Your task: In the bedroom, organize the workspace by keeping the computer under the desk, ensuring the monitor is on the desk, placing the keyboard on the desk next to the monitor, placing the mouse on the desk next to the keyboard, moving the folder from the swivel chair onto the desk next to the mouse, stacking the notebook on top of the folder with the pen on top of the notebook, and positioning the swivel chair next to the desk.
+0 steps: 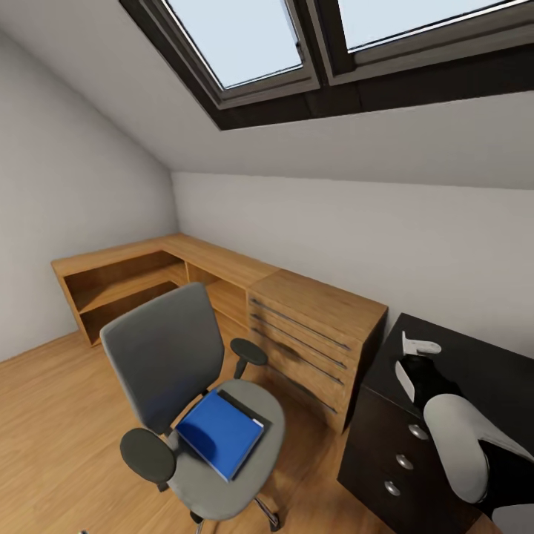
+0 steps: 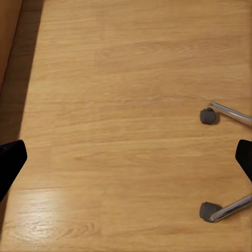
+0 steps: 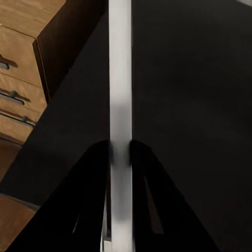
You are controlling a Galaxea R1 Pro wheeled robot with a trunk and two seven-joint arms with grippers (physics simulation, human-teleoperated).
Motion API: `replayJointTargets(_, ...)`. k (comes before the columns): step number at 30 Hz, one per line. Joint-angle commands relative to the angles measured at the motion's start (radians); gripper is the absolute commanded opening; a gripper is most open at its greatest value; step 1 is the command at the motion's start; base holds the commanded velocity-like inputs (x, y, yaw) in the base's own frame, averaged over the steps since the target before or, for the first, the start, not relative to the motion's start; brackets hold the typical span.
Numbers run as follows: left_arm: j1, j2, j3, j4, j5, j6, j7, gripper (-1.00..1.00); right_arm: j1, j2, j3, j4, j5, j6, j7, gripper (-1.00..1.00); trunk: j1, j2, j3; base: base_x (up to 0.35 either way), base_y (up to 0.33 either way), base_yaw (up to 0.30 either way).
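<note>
The grey swivel chair (image 1: 167, 356) stands on the wood floor in the head view, with the blue folder (image 1: 219, 432) flat on its seat. I cannot tell whether the dark strip (image 1: 245, 406) along the folder's far edge is the notebook. At the right is the black desk (image 1: 482, 371), and my right gripper (image 1: 417, 357) hangs over its near corner. In the right wrist view that gripper (image 3: 121, 149) is shut on the thin white pen (image 3: 119, 63) above the desk top (image 3: 194, 105). My left gripper (image 2: 126, 157) is open over the floor. Computer, monitor, keyboard and mouse are out of view.
A light wooden dresser (image 1: 319, 334) with drawers sits between the chair and the desk, joined to a low wooden shelf unit (image 1: 119, 282) along the walls. The chair's chrome legs and casters (image 2: 208, 116) lie below my left gripper. The sloped ceiling has skylights (image 1: 245, 37).
</note>
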Motion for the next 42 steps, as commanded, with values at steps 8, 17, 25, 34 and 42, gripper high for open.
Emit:
replayJointTargets(8, -0.001, 0.000, -0.001, 0.006, 0.014, -0.009, 0.004, 1.00, -0.002, -0.034, -0.012, 0.018, -0.033, 0.002, 0.011, -1.00, 0.000, -0.001, -0.001, 0.149, 0.000, 0.000)
replayJointTargets(17, -0.001, -0.001, 0.023, 0.003, 0.030, -0.010, 0.011, 1.00, -0.003, -0.080, -0.013, 0.073, -0.096, 0.009, 0.009, -1.00, 0.008, -0.015, -0.007, 0.023, 0.000, 0.000)
replayJointTargets(25, -0.001, -0.004, 0.037, 0.002, 0.036, -0.010, 0.006, 1.00, -0.004, -0.085, -0.013, 0.077, -0.103, 0.012, 0.009, -1.00, 0.038, -0.071, -0.033, 0.001, 0.000, 0.000)
replayJointTargets(34, -0.001, -0.005, 0.037, 0.004, 0.036, -0.010, 0.006, 1.00, -0.004, -0.084, -0.013, 0.077, -0.105, 0.012, 0.010, -1.00, 0.073, -0.134, -0.061, 0.000, 0.000, 0.000)
replayJointTargets(42, -0.001, -0.007, 0.036, 0.007, 0.036, -0.009, 0.006, 1.00, -0.004, -0.084, -0.013, 0.077, -0.106, 0.011, 0.011, -1.00, 0.104, -0.190, -0.086, 0.000, 0.000, 0.000)
